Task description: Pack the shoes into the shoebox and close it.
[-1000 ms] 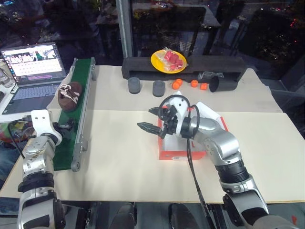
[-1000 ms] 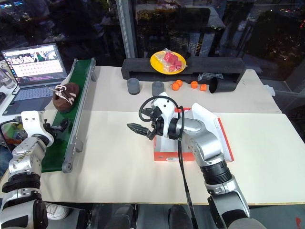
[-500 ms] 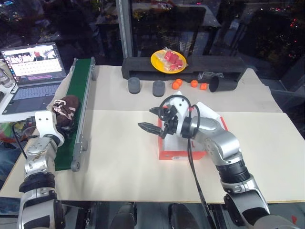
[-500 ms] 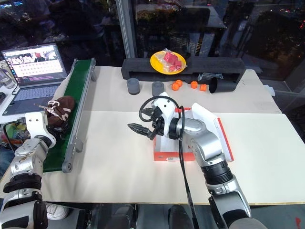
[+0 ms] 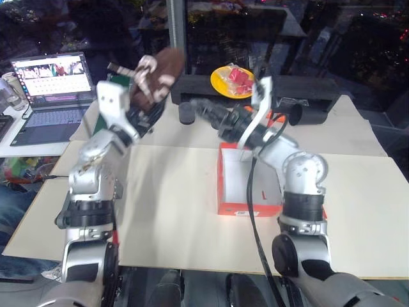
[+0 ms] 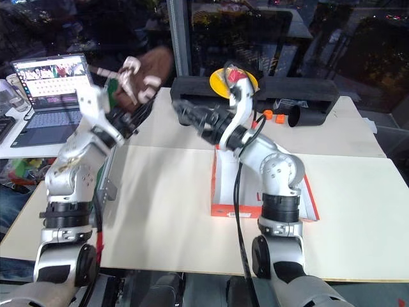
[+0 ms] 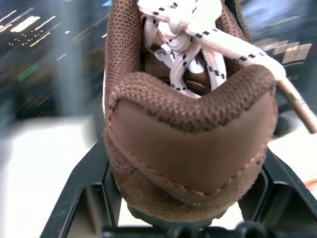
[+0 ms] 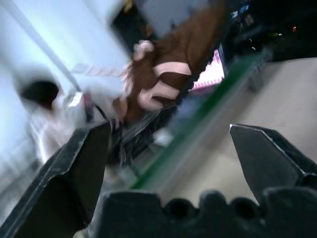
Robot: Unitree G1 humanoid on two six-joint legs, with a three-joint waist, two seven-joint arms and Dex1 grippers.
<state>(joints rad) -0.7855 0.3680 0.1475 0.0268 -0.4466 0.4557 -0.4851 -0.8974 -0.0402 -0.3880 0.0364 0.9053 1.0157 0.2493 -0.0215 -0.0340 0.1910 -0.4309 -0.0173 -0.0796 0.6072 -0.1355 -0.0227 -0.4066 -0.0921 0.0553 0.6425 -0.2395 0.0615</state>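
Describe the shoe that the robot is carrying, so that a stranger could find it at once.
Look above the far left part of the pale table, to the right of the laptop. There the left gripper holds up a shoe. It is dark brown, with cream-white laces.

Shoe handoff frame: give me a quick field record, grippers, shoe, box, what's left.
left gripper: shut on the shoe, fingers at either side of its heel
shoe: dark brown with cream laces, held up in the air above the table's left part
right gripper: open, empty, raised and pointing toward the shoe
shoebox: red-orange, open, on the table under the right arm; whether anything lies in it is hidden
conveyor: green belt beside the left arm
remaining: held shoe not yet in the shoebox, box not yet closed
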